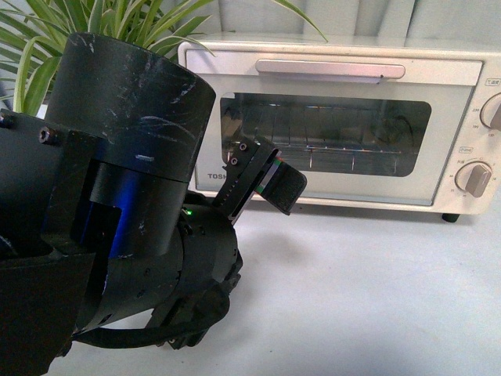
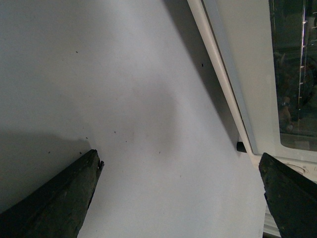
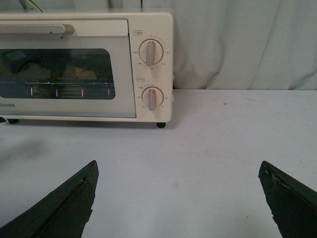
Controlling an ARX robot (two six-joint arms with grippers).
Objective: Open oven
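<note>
the oven [image 1: 344, 117] stands shut on the desk [image 1: 376, 298], its bar handle [image 1: 329, 69] lying level along the door top. my left fingers [image 2: 54, 198], spread empty, sit nearer, seemingly below that bar; my right fingers [image 3: 54, 208] gape too, well back.

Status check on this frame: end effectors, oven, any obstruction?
Left end effector open, empty, low by the oven. Right end effector open, empty, back from it. Oven shut, handle untouched. Nothing seen blocking handle.
</note>
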